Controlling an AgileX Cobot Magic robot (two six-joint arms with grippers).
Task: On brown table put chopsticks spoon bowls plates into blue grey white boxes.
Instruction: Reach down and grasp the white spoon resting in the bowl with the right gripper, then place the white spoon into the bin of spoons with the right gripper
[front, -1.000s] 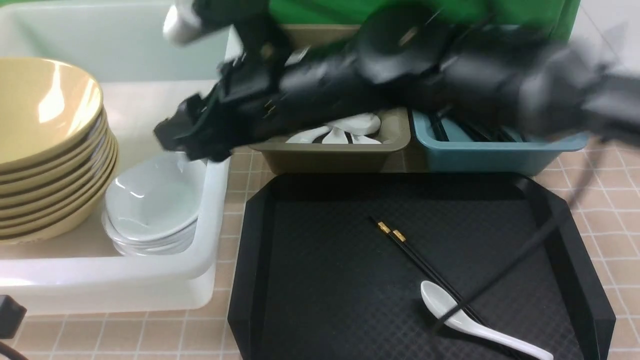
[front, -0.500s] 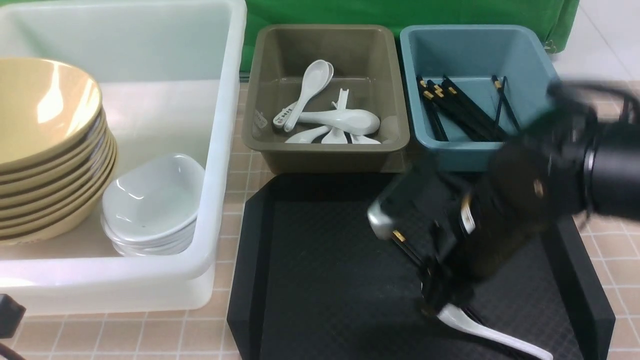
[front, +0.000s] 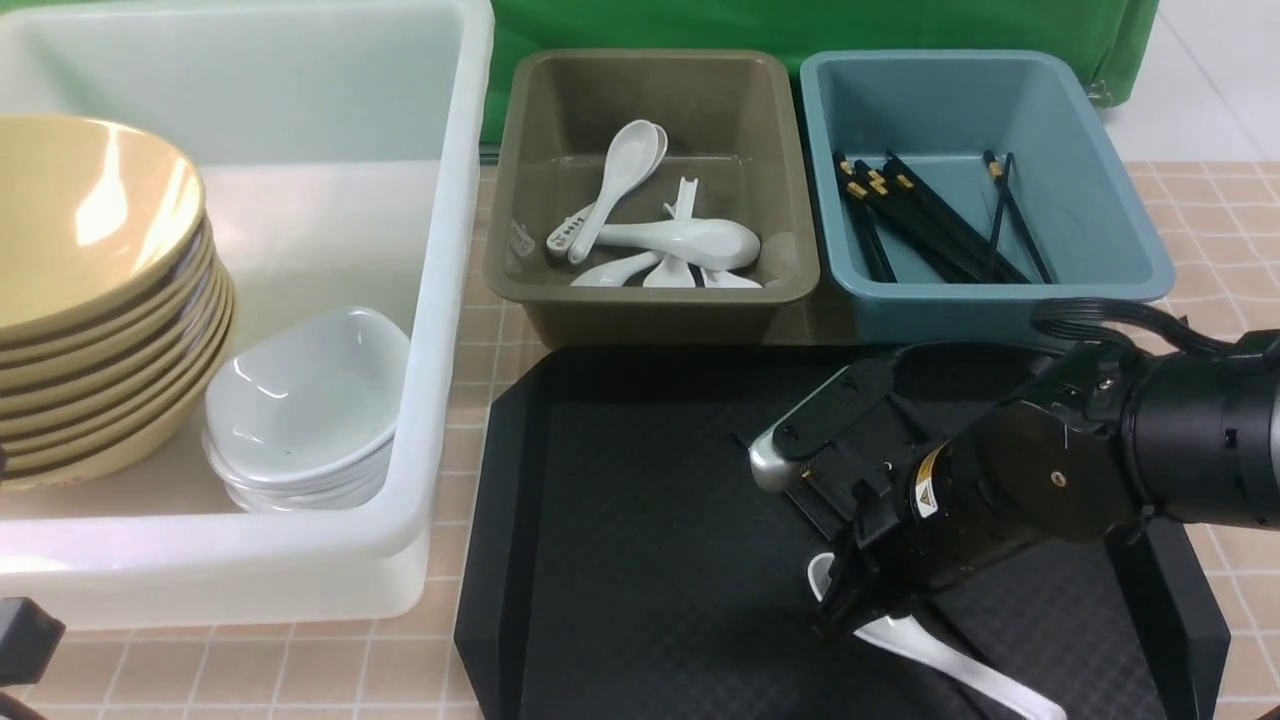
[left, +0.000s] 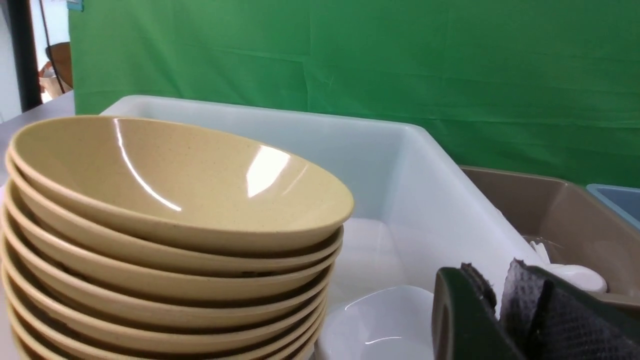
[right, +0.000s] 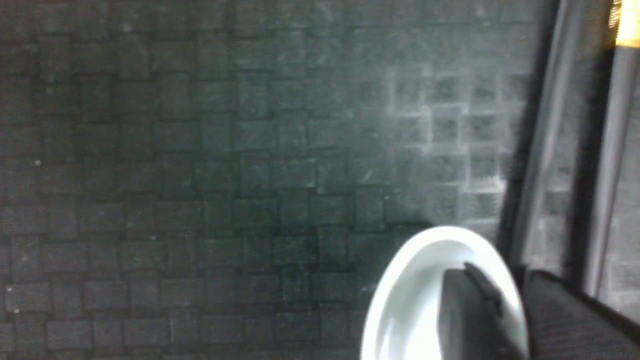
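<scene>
Gripping the white spoon (front: 962, 667) at its bowl rim, right tool (front: 842, 603) sits low on the black tray (front: 640, 520). Its fingers are close together, one inside the bowl, one outside. Black chopsticks (right: 612, 175) lie on the tray just beside the spoon. Left tool (left: 495, 270) is near the white box (front: 440, 300), fingers almost together, holding nothing. Tan bowls (front: 90, 230) and small white bowls (front: 300, 400) are stacked inside that box. Grey-brown box (front: 650, 312) holds spoons and blue box (front: 950, 312) holds chopsticks, all on the tiled surface (front: 470, 400).
</scene>
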